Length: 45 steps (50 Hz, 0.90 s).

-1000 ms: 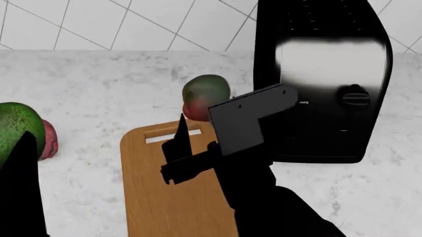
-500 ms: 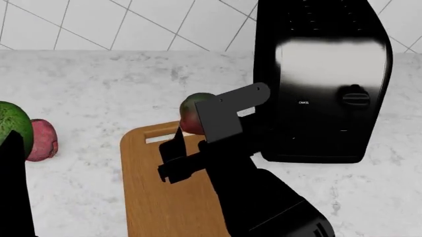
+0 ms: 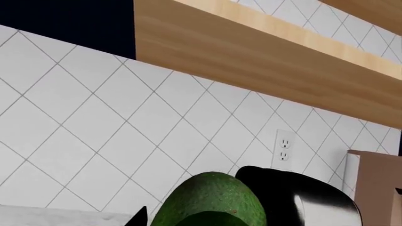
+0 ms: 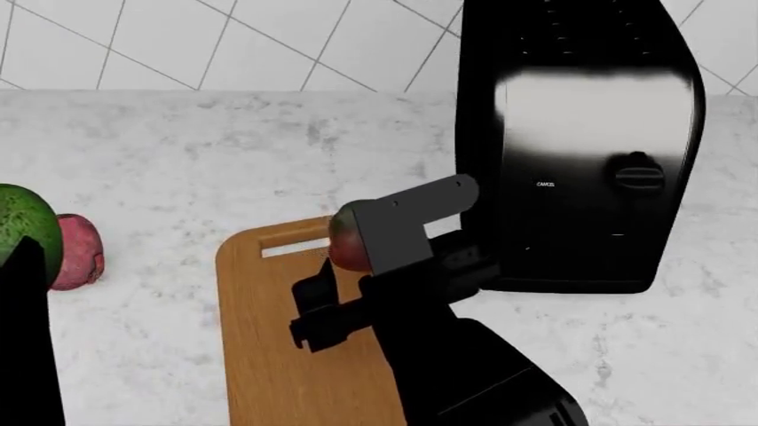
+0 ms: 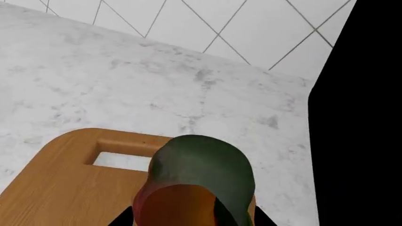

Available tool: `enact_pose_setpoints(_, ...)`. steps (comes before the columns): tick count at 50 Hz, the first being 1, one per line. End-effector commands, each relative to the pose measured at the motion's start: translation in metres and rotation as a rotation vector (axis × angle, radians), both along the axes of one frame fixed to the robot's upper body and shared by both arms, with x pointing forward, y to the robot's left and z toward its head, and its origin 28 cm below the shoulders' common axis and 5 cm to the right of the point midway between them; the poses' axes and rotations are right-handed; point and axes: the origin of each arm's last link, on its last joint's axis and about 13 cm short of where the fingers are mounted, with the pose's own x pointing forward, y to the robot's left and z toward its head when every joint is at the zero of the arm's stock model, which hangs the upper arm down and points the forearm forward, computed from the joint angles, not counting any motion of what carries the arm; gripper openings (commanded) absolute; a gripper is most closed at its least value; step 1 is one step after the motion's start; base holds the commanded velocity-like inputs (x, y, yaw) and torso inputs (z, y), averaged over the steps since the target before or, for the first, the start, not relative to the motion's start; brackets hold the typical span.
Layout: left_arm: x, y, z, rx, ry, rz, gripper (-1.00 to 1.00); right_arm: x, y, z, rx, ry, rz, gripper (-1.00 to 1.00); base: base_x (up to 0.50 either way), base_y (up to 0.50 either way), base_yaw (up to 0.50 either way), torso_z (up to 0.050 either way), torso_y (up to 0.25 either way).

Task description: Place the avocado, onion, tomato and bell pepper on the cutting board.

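Note:
My right gripper (image 4: 346,248) is shut on the bell pepper (image 4: 344,236), mottled red and dark green, and holds it over the slot-handle end of the tan cutting board (image 4: 279,355). In the right wrist view the bell pepper (image 5: 197,181) fills the space between the fingers above the cutting board (image 5: 63,188). My left gripper (image 4: 24,266) at the left edge is shut on the avocado (image 4: 24,226), raised off the counter; the avocado (image 3: 210,200) also shows in the left wrist view. The onion (image 4: 77,250) lies on the counter at the left. The tomato is out of view.
A large black toaster (image 4: 580,142) stands just right of the board's far end, close to my right arm. The marble counter (image 4: 177,160) runs back to a white tiled wall (image 4: 237,40). The left wrist view shows a wooden shelf (image 3: 264,61) and a wall outlet (image 3: 284,148).
My right gripper has carried the bell pepper toward me and down, from behind the board's handle end to just over it. The left arm with the avocado has shifted slightly left.

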Motion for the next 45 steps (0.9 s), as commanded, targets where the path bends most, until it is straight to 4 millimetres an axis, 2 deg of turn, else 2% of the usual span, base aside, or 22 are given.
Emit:
enact_pose_setpoints(1,0.003,-0.002,0.005,-0.032,-0.041,-0.042,-1.0,0.003,0.0,-0.004,-0.019,0.013,0.015,-1.0,0.0,0.0,0.0,0.0,0.0)
enact_pose_setpoints(15,0.004,-0.002,0.004,-0.033,-0.036,-0.04,-1.0,0.002,0.001,-0.008,-0.032,0.039,0.025,-1.0,0.0,0.0,0.0,0.0,0.0)
enact_pose_setpoints(16,0.004,-0.003,0.004,-0.033,-0.036,-0.042,-1.0,0.002,0.002,-0.008,-0.037,0.036,0.026,1.0,0.0,0.0,0.0,0.0,0.0)
enact_pose_setpoints(26,0.004,-0.002,0.004,-0.034,-0.036,-0.04,-1.0,-0.001,0.002,-0.002,-0.037,0.016,0.031,1.0,0.0,0.0,0.0,0.0,0.0)
enact_pose_setpoints(45,0.004,-0.003,0.003,-0.031,-0.034,-0.048,-1.0,-0.023,0.002,0.046,-0.022,-0.133,0.041,1.0,0.0,0.0,0.0,0.0,0.0)
